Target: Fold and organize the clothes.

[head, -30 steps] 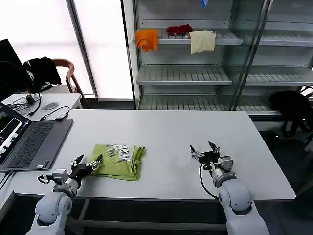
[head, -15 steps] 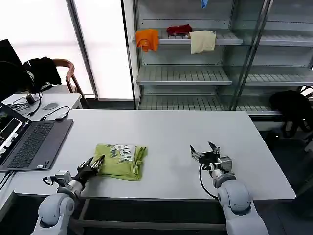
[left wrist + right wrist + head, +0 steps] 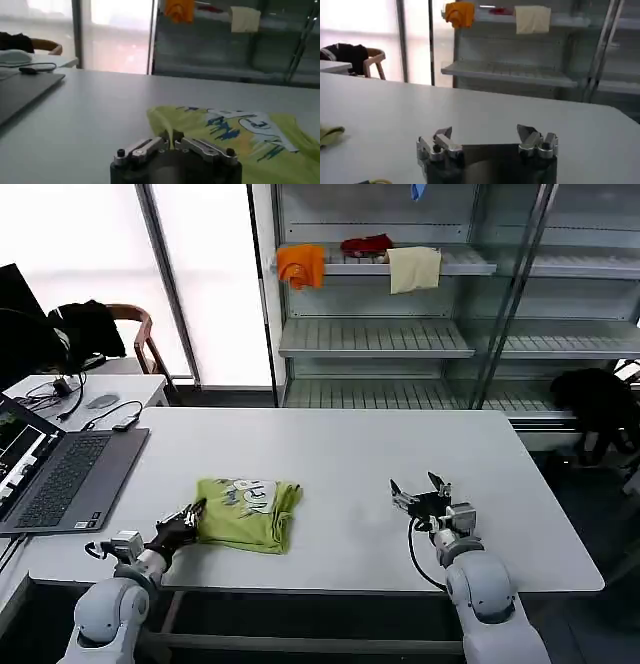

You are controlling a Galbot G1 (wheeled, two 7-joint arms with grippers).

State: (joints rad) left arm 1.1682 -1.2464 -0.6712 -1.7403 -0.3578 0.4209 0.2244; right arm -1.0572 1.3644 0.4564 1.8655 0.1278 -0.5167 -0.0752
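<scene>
Pinching at the left: your left gripper (image 3: 186, 518) sat at the near-left edge of the T-shirt (image 3: 246, 512), fingers drawn together on a raised corner of the green fabric; the left wrist view showed cloth peaking up between the tips (image 3: 167, 138).
Grip quality: it looked like a thin bite, only the edge layer caught, so you'd have wanted a fuller hold on the fold before pulling.
Right side: your right gripper (image 3: 420, 495) rested low over the bare table (image 3: 360, 444), well apart from the shirt, fingers spread wide and holding nothing.
Shirt position: it lay on the table's left half, just beside the laptop (image 3: 62, 474), already bundled into a compact rectangle with the pale printed graphic facing up.
Shirt shape: the far-right edge looked bunched and layered, not crisp.
Step in hand: by my read you were tidying or finishing a fold, late in the job.
Doing it well: you needed a low, slow lift, keeping the cloth taut without dragging the whole stack toward the table edge.
Risk: thin soft fabric could have slipped from the pinch or unrolled the layers beneath.
Backdrop: orange, red and cream cloths (image 3: 413, 268) sat on the shelf (image 3: 375, 336) behind.
</scene>
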